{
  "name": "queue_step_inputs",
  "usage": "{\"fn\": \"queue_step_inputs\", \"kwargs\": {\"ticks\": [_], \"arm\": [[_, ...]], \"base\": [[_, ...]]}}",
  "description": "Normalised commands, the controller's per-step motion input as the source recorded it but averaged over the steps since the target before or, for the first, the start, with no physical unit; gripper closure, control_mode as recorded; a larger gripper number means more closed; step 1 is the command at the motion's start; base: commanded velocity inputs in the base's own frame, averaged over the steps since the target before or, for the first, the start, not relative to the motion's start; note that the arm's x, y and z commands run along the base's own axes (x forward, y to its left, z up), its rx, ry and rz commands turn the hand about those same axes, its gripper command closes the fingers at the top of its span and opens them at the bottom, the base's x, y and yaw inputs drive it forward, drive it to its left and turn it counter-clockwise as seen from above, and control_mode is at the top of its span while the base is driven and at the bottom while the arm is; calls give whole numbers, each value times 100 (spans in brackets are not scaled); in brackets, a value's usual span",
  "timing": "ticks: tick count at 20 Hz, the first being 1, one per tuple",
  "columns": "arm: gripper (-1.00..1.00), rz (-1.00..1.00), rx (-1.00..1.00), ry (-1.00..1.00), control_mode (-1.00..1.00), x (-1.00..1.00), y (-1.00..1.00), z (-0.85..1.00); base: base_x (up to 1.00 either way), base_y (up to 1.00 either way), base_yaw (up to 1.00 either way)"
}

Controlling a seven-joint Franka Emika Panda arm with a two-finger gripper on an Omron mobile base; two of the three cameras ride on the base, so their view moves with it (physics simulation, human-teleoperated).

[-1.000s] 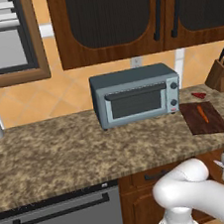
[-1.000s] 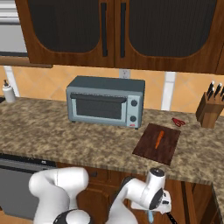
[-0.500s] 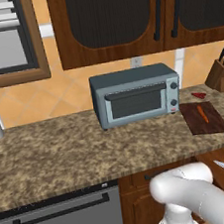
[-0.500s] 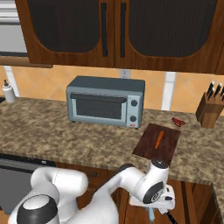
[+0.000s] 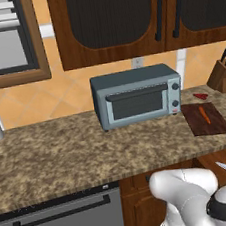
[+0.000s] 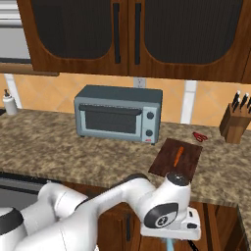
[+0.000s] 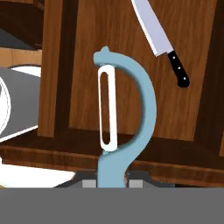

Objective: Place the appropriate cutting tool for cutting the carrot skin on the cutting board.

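Both base cameras sit behind the arm and look forward and down over the granite counter (image 5: 65,156) toward the back wall. The left base view stands to the arm's left — the toaster oven (image 5: 137,94) falls near its middle, the cutting board (image 5: 206,119) and knife block (image 5: 222,74) toward its right edge. The right base view looks from the other side, with the toaster oven (image 6: 119,113) left of centre. They share counter, oven, board and cabinets. The hand view is very near — it looks along the gripper (image 7: 112,183) at a wooden surface (image 7: 188,52) close ahead.
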Motion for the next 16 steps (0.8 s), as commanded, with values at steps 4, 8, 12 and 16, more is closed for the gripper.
{"fn": "queue_step_inputs", "kwargs": {"ticks": [4,8,12,16], "arm": [[100,0,-5,0,-100,-44,4,100],[100,0,-5,0,-100,-3,3,100],[100,0,-1,0,-100,18,1,100],[100,3,0,1,-100,65,-6,63]], "base": [[0,0,0],[0,0,0],[0,0,0],[0,0,0]]}}
